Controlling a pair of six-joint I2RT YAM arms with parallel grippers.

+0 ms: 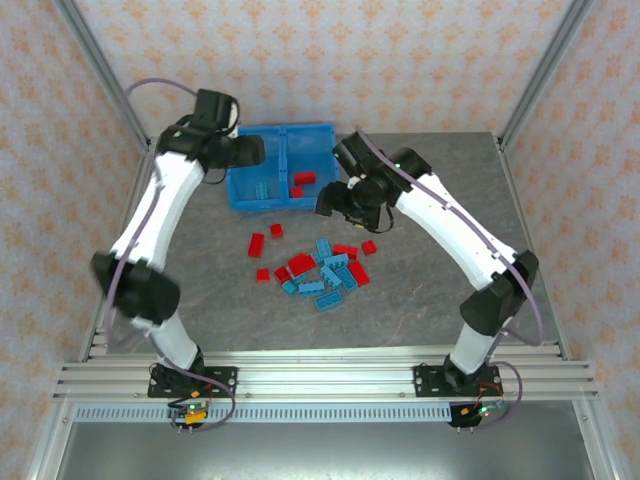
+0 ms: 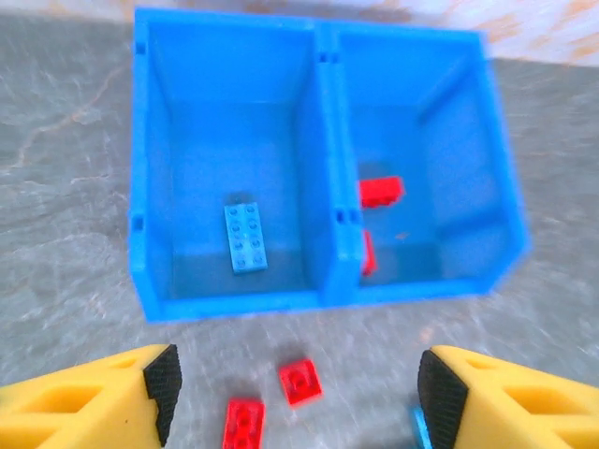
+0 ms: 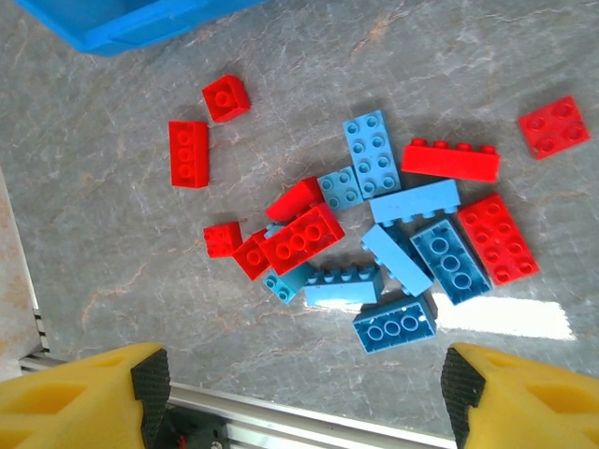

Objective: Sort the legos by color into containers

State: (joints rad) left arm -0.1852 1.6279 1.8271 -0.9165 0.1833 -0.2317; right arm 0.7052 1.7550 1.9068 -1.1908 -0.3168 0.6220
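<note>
We count in translucent blue plastic bin [image 2: 140, 224]: one light-blue studded brick [image 2: 245, 237] in left compartment, two red bricks [image 2: 381, 191] in right. Loose red and blue bricks [image 3: 374, 224] heaped on grey table [image 3: 94, 234]. Left gripper [image 2: 299, 388] and right gripper [image 3: 304, 393] both spread, empty.

**Grey table, patterned walls, metal frame**

A grey marbled tabletop [image 1: 220, 300] lies across the middle of the frame. Pale panels [image 1: 380, 60] with an orange motif close the top and sides. Slanted metal posts [image 1: 95, 60] stand at the upper corners, and a ribbed aluminium rail [image 1: 330, 380] crosses the bottom.
</note>
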